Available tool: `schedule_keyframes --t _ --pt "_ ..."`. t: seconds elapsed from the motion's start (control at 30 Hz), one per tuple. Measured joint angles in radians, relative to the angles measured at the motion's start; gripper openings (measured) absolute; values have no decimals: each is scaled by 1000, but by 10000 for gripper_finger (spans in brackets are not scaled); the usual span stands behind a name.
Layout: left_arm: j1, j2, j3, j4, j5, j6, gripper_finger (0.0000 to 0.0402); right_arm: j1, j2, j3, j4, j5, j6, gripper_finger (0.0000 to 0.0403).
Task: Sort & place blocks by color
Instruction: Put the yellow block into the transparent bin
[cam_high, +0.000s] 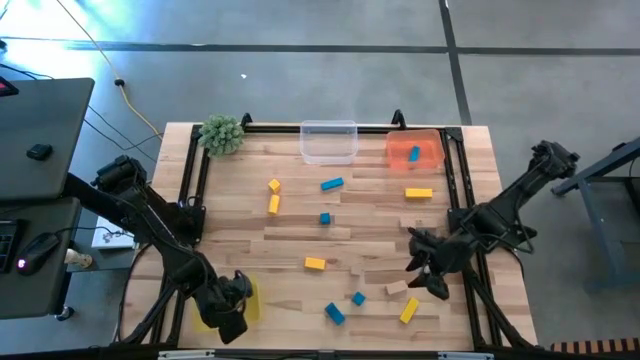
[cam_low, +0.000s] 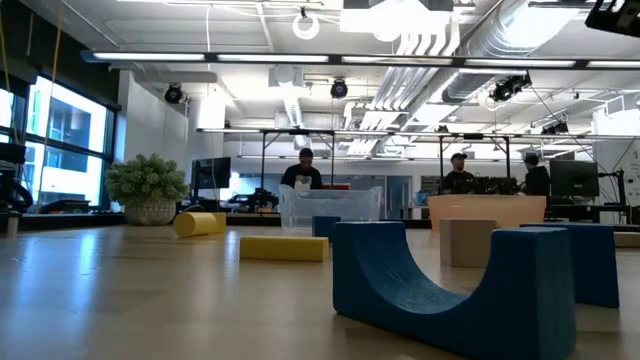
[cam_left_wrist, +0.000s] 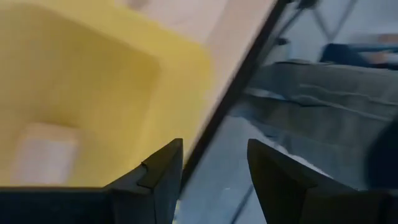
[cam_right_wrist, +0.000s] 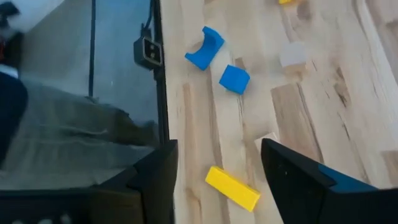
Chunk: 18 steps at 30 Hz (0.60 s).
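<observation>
Yellow, blue and plain wooden blocks lie scattered on the table. Among them are a yellow bar, a blue arch, a blue cube and a plain block at the near right. One blue block lies in the orange tray. My right gripper is open and empty above the table, beside these near-right blocks. In the right wrist view the yellow bar shows between its fingers, farther off. My left gripper is open and empty over the yellow tray, which holds a pale block.
A clear tray stands at the far edge beside the orange tray, and a green spiky plant at the far left corner. Black frame rails run along the table's sides. People stand in the room behind.
</observation>
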Motion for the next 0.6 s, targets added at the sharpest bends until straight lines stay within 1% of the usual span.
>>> schedule_keyframes --t 0.17,0.27,0.37,0.6 --pt "17 0 0 103 -11 -62 170 52 19 0 0 0 -174 238" --pt "24 0 0 149 -45 -85 170 88 54 0 1 -3 -269 239" --pt "35 0 0 178 -70 -114 170 122 101 0 2 -4 -334 239" --pt "66 0 0 196 -89 -160 170 177 225 0 34 -4 -466 239"
